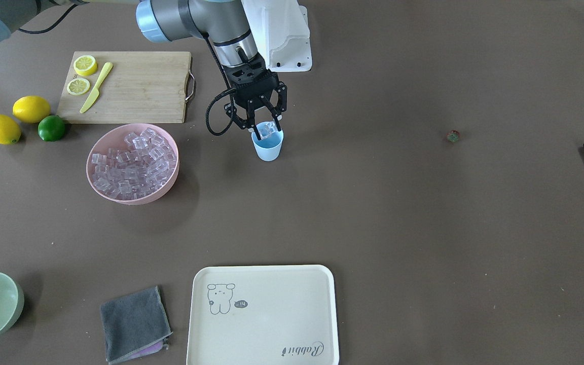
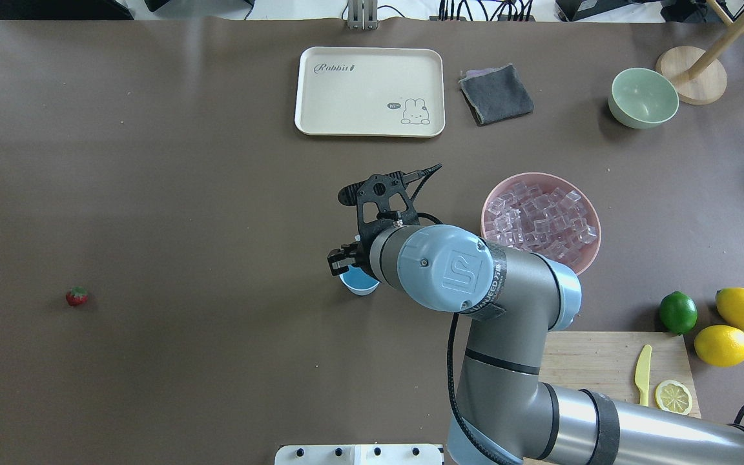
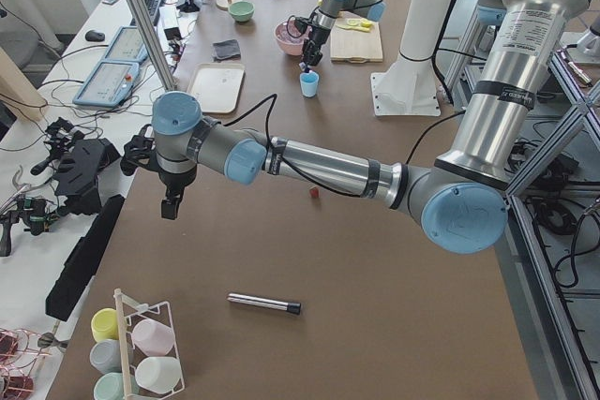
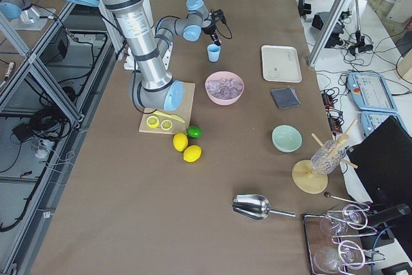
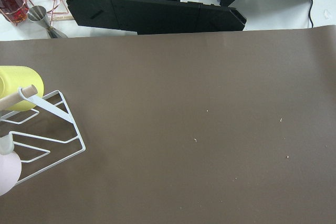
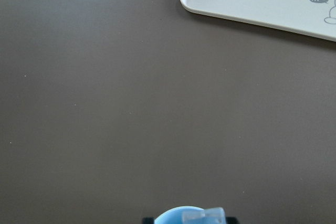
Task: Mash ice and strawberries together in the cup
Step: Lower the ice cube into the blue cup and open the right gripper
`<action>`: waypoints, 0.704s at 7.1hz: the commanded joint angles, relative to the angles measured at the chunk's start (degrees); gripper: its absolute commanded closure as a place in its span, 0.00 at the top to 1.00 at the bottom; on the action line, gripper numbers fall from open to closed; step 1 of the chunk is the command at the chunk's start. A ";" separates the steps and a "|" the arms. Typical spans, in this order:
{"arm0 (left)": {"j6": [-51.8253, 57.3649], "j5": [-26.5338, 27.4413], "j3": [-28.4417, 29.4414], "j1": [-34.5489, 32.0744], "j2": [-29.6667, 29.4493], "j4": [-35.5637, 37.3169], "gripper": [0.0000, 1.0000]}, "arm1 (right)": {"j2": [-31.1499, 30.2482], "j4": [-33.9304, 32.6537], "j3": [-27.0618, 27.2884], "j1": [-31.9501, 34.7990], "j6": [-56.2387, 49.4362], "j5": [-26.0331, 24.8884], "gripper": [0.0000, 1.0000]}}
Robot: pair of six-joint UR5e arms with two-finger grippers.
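One cup under the right gripper, one strawberry, one gripped ice cube

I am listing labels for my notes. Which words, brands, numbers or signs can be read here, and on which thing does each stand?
"Rabbit": in script near one corner of the cream tray.
"hi~": in the speech bubble beside the rabbit drawing on the same tray.
"UR" logo: on the blue joint cap of the right arm.
The band lettering beside that cap is too blurred to read.
No numbers can be read.
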 commanded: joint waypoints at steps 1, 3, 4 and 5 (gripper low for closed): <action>-0.06 0.01 0.16 -0.01 0.03 -0.02 0.98 | 0.22 0.02 -0.58 -0.02 -0.30 0.15 0.00; 0.03 0.01 0.16 -0.79 0.03 -0.02 0.98 | -0.31 0.11 -1.37 -0.28 -0.30 0.33 0.00; 0.03 0.01 0.42 -0.80 -0.06 0.06 0.98 | -0.22 0.54 -1.28 -0.72 -0.30 0.33 0.00; 0.12 0.10 1.12 -0.80 -0.15 0.06 0.98 | -0.22 0.89 -1.37 -1.07 -0.22 0.24 0.00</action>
